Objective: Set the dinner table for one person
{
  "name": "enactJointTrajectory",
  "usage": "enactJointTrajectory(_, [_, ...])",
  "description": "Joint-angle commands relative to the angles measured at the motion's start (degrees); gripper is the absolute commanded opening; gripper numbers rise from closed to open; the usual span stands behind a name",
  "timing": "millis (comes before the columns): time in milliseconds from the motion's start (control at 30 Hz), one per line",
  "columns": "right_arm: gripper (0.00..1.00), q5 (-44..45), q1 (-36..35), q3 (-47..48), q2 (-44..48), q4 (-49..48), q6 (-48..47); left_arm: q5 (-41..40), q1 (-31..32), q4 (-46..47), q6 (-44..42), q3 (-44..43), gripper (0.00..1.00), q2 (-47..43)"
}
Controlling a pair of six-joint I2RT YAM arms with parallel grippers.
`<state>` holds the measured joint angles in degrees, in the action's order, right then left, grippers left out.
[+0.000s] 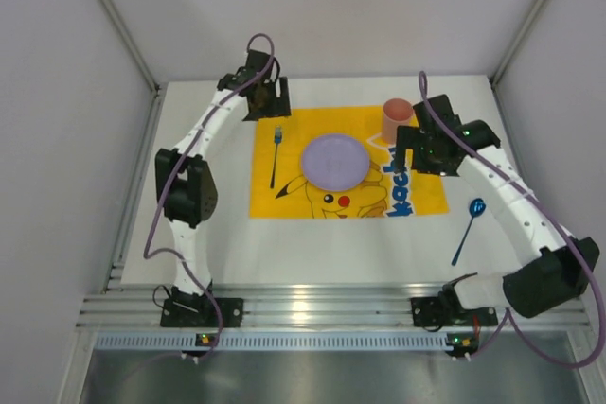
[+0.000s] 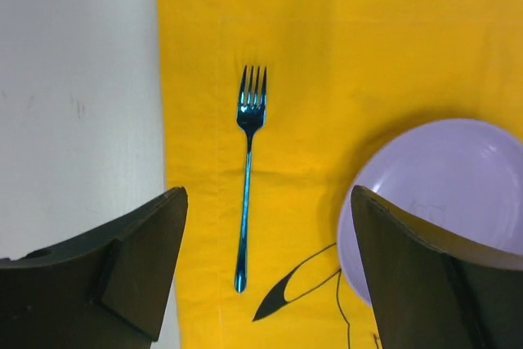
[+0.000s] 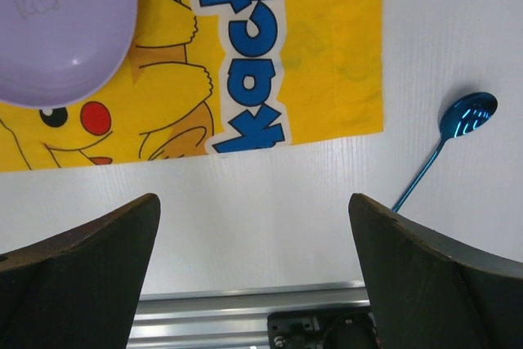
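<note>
The white dinner table (image 1: 220,238) carries a yellow Pikachu mat (image 1: 284,198). On the mat lie a purple plate (image 1: 333,160) and a blue fork (image 1: 276,153) to its left; a pink cup (image 1: 397,118) stands at the mat's far right corner. A blue spoon (image 1: 469,226) lies on bare table right of the mat. My left gripper (image 1: 265,99) is open and empty, hovering beyond the fork (image 2: 248,177) and the plate (image 2: 445,194). My right gripper (image 1: 414,153) is open and empty above the mat's right edge, with the plate (image 3: 57,30) and the spoon (image 3: 458,128) in its wrist view.
An aluminium rail (image 1: 322,311) with both arm bases runs along the near edge and also shows in the right wrist view (image 3: 245,316). White walls and frame posts (image 1: 114,16) close in the table on the left, back and right.
</note>
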<state>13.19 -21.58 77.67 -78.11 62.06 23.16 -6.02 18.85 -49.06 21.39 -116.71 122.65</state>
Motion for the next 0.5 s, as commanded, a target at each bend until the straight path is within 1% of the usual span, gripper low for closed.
enactJointTrajectory(0, [1.0,4.12,0.05,3.02,9.87,-4.75,1.18,-1.72,1.71,8.68,0.15,9.05,0.86,-14.95])
enactJointTrajectory(33, [1.0,4.73,0.05,2.32,11.47,-5.72,1.36,-1.54,1.71,13.68,0.32,13.82,0.86,-22.12])
enactJointTrajectory(67, [1.0,5.17,0.14,-0.12,14.7,-8.07,1.63,-0.84,1.54,24.78,1.28,25.45,0.99,-25.67])
enactJointTrajectory(100, [1.0,5.35,0.23,-1.63,16.22,-9.23,1.98,0.65,1.19,33.15,2.16,32.17,0.98,-29.27])
enactJointTrajectory(133, [1.0,5.53,0.4,-3.12,17.54,-10.02,2.76,1.44,0.58,38.98,3.73,38.16,0.99,-33.31])
enactJointTrajectory(167, [1.0,5.62,0.92,-5.23,18.59,-9.68,4.08,1.89,-1.34,44.0,9.93,43.7,0.99,-39.01])
enactJointTrajectory(200, [1.0,4.14,2.93,-5.94,20.0,-9.16,5.92,5.28,-2.67,51.7,12.6,51.85,0.98,-41.5])
enactJointTrajectory(233, [1.0,2.38,4.26,-6.56,20.36,-8.46,6.46,9.67,-6.16,51.78,14.98,53.5,0.98,-42.48])
enactJointTrajectory(267, [1.0,0.45,6.53,-7.44,20.36,-6.45,6.72,14.5,-7.59,49.26,18.65,53.51,0.99,-41.54])
enactJointTrajectory(300, [1.0,0.61,7.51,-7.97,20.62,-5.47,7.42,16.55,-8.56,41.05,18.86,50.73,0.98,-40.48])
enactJointTrajectory(367, [1.0,0.61,10.14,-9.8,21.41,-4.06,6.99,19.2,-9.18,33.62,15.02,47.29,0.98,-36.89])
enactJointTrajectory(400, [1.0,0.61,12.94,-10.51,22.72,-4.06,6.47,20.77,-9.18,30.54,13.61,44.4,0.98,-36.17])
enactJointTrajectory(433, [1.0,1.48,14.45,-11.3,23.34,-3.97,6.46,20.79,-9.1,25.21,12.03,43.33,0.98,-35.56])
enactJointTrajectory(467, [1.0,3.05,15.33,-11.22,23.61,-2.66,6.81,20.96,-9.01,24.2,11.23,42.88,0.98,-35.38])
